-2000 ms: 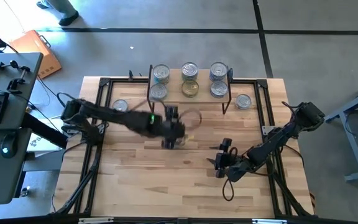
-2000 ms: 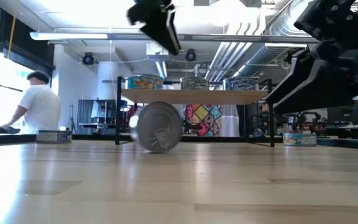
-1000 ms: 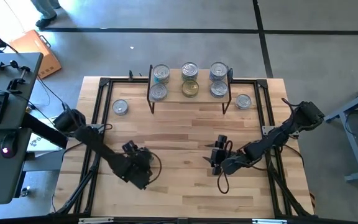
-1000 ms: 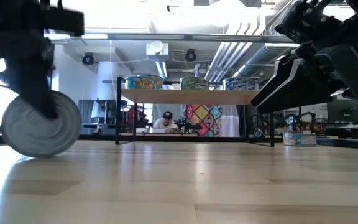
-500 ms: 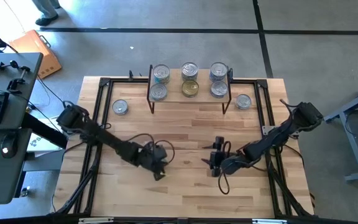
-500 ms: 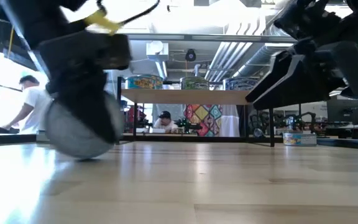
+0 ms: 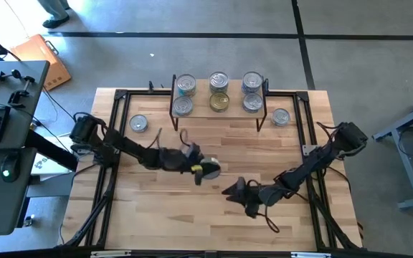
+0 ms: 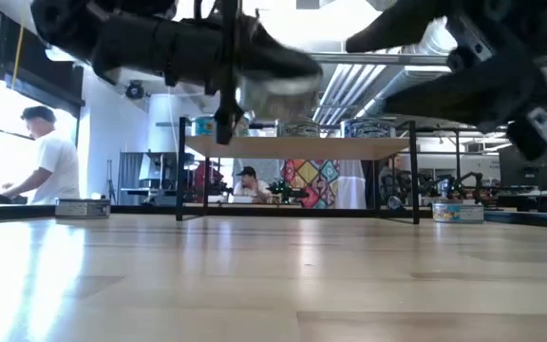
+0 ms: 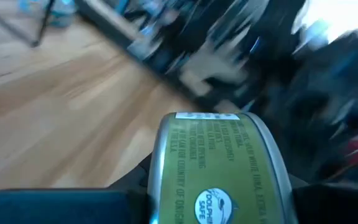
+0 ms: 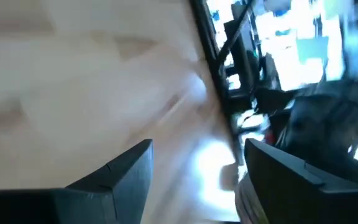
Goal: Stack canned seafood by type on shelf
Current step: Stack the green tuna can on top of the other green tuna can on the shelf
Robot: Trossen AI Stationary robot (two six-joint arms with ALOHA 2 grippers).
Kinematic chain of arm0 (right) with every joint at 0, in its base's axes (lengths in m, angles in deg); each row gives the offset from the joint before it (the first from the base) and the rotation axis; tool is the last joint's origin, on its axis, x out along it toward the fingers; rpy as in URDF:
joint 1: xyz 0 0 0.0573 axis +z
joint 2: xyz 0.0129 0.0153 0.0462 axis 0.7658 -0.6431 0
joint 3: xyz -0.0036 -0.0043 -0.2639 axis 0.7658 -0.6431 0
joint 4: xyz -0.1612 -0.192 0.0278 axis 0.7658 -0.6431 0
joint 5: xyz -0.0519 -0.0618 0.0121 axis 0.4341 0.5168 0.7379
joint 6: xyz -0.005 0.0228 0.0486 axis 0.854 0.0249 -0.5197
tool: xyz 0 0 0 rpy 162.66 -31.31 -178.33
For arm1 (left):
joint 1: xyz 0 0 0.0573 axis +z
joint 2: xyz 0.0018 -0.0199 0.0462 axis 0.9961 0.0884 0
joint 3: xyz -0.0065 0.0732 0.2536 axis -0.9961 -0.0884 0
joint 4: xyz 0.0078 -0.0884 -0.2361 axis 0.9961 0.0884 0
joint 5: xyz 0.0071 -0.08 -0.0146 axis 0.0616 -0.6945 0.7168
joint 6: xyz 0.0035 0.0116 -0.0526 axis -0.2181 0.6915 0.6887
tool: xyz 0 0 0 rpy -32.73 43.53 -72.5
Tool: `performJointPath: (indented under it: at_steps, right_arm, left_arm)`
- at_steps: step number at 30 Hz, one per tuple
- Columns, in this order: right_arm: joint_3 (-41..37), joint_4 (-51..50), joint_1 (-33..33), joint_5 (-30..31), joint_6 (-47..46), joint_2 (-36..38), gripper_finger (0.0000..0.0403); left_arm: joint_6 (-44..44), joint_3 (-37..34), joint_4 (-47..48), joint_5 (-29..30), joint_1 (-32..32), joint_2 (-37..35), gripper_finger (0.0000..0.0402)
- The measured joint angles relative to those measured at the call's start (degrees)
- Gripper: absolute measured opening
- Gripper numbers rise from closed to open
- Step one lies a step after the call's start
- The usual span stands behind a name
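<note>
The left gripper point(image 7: 205, 170) hung above the middle of the table point(image 7: 214, 222), its fingers point(image 9: 55, 208) clamped on a tin point(image 9: 219, 171) with a green side label; the tin sat squarely between the two fingers, its label facing the wrist camera, and in the low view it was lifted clear of the wood, level with the top of the shelf point(image 8: 297, 147). Beyond those fingers, toward the back of the table, the shelf point(image 7: 219, 107) carried six tins point(image 7: 219, 92) in three pairs: silver-lidded ones on the two outer sides, and in the middle a silver lid behind a gold one. Two more tins lay on the table itself, one tin at the left point(image 7: 138, 123) of the shelf and one tin at the right point(image 7: 281, 117) of it, both well apart from either gripper. The right gripper point(image 7: 234, 192) hovered low over the front half of the table, just beside the left one, its fingers point(image 10: 114, 180) spread wide with only bare wood between them. A person point(image 8: 41, 166) in a white shirt stood in the room behind the table.
</note>
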Motion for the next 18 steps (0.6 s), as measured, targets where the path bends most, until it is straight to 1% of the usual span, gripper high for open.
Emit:
performJointPath:
  at_steps: [1,3,5,6,9,14,16,18]
  right_arm:
    - [0.6,-0.8,0.3,1.9,4.7,0.0,0.0243]
    - [2.0,-0.9,0.8,8.5,13.2,-0.2,0.0243]
    - [3.6,-0.4,0.9,15.9,21.6,-0.2,0.0243]
    - [4.4,-0.4,0.7,18.0,25.7,-0.2,0.0243]
    - [6.3,-0.5,-0.5,18.8,35.5,-0.2,0.0243]
    - [8.2,-0.5,-3.6,17.9,48.2,-0.2,0.0243]
    - [8.9,-0.6,-4.6,17.5,51.3,-0.2,0.0243]
    - [9.4,-0.7,-5.4,16.9,52.0,-0.2,0.0243]
  left_arm:
    - [2.1,-1.0,-4.2,-1.5,0.8,0.0,0.0101]
    - [5.8,-2.4,-10.5,-4.5,2.3,0.0,0.0101]
    - [8.5,-2.6,-13.2,-7.5,3.4,0.0,0.0101]
    - [9.6,-2.7,-13.6,-8.4,3.7,0.0,0.0101]
    - [11.6,-2.3,-13.6,-10.6,4.1,0.0,0.0101]
    - [11.9,-1.4,-13.8,-11.1,3.9,0.0,0.0101]
    - [11.9,-1.3,-13.8,-11.1,3.7,0.0,0.0101]
    - [12.0,-1.3,-13.8,-11.2,3.6,0.0,0.0101]
